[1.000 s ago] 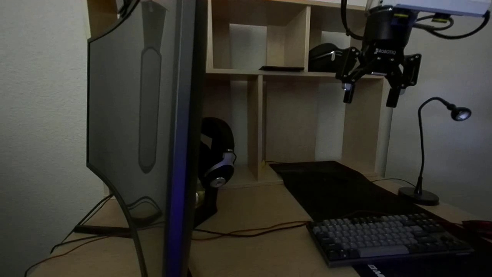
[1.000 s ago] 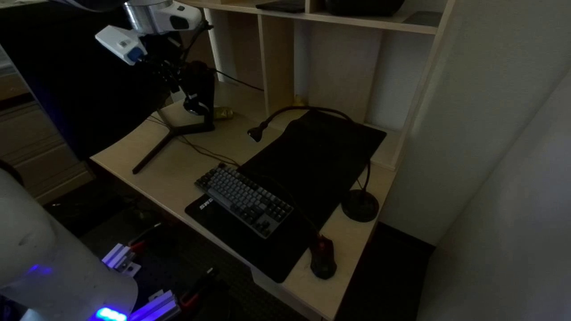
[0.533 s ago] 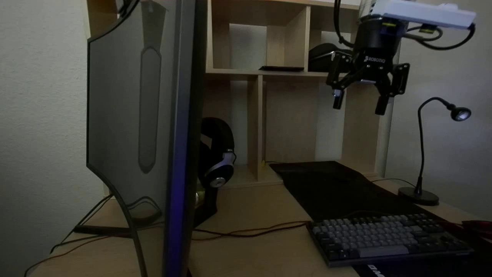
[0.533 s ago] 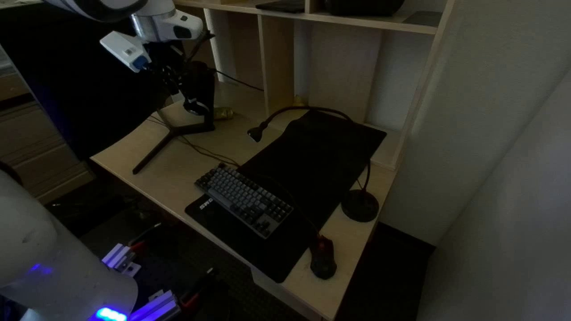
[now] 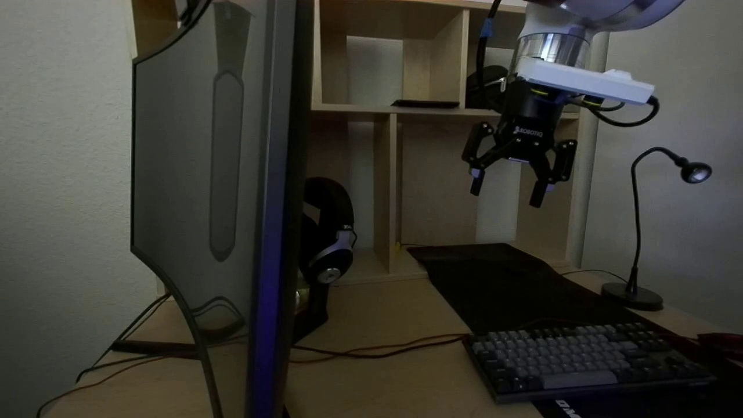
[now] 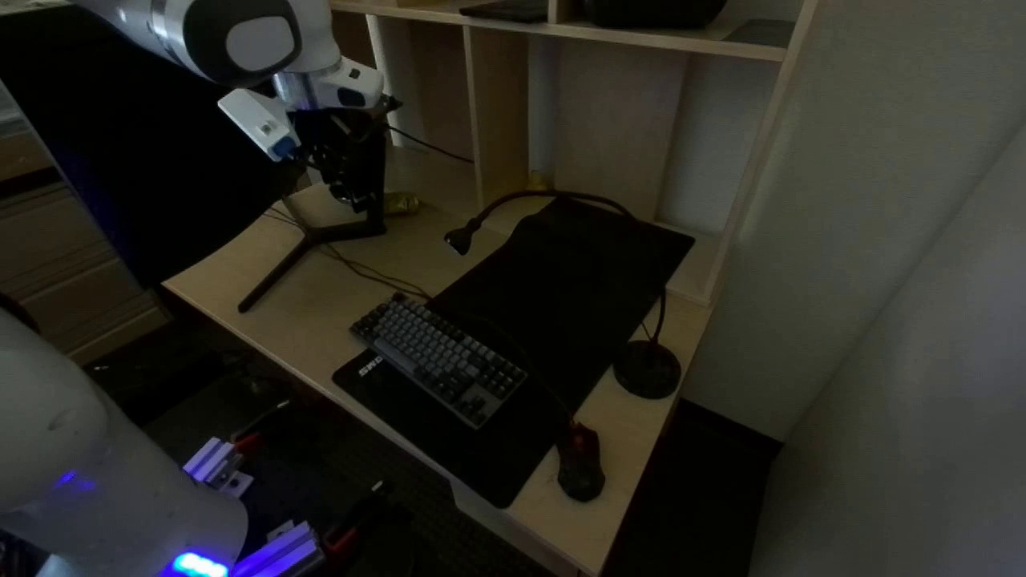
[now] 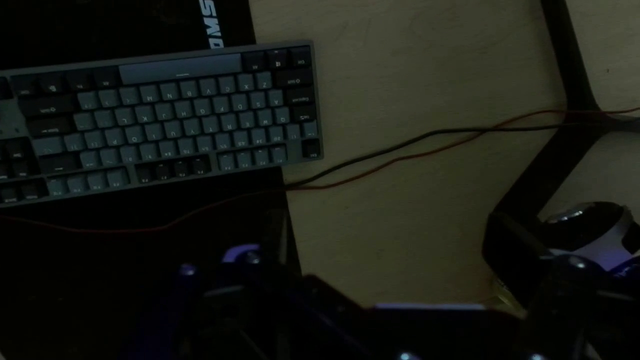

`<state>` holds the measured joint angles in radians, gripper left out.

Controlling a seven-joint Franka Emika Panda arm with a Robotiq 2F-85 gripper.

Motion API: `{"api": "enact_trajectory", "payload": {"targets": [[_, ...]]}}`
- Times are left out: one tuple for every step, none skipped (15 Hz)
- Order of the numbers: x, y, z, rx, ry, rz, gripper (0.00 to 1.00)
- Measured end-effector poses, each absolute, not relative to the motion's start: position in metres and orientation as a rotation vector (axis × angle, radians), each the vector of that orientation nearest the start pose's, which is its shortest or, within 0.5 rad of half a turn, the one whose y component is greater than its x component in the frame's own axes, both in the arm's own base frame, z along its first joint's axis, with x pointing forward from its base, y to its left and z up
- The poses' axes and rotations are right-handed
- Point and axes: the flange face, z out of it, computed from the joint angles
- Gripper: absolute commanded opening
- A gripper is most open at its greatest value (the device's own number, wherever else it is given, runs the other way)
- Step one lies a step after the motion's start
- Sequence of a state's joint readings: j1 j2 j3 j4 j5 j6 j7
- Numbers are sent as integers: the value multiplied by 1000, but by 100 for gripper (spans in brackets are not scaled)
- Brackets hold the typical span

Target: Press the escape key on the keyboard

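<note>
The keyboard [image 5: 580,355] lies flat on the desk, partly on the black desk mat, in both exterior views [image 6: 437,357]. In the wrist view the keyboard [image 7: 175,112] fills the upper left, upside down, with its far end cut off. The escape key [image 7: 311,148] is a dark corner key beside the bare wood. My gripper [image 5: 507,194] is open and empty, pointing down, well above the desk and keyboard. In the wrist view the gripper's fingers [image 7: 390,232] are spread wide with bare wood between them. In an exterior view the gripper [image 6: 349,180] is dark against the monitor stand.
A large monitor [image 5: 273,232] stands near the gripper, with headphones [image 5: 334,255] behind it. A bendy lamp [image 5: 633,296] and a mouse [image 6: 579,465] stand past the keyboard. Cables [image 7: 435,131] run from the keyboard to the monitor stand [image 7: 582,95]. A shelf [image 5: 386,191] stands behind.
The gripper has moved down and, in an exterior view, left toward the monitor; in an exterior view it has shifted right and down. Its fingers stay open. The keyboard has not moved.
</note>
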<state>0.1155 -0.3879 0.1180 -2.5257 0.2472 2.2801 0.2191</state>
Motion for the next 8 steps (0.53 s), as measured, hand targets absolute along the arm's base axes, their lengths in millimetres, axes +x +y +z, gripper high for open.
{"api": "enact_trajectory", "payload": {"targets": [[415, 105, 426, -2949, 205, -157, 100], [416, 105, 424, -2950, 219, -149, 100], [419, 105, 418, -2949, 235, -131, 100], [424, 106, 409, -2940, 253, -118, 100], [432, 107, 395, -2926, 278, -114, 100], [440, 109, 381, -2911, 302, -115, 100], [449, 111, 365, -2899, 324, -117, 100], [457, 113, 349, -2894, 340, -110, 100]]}}
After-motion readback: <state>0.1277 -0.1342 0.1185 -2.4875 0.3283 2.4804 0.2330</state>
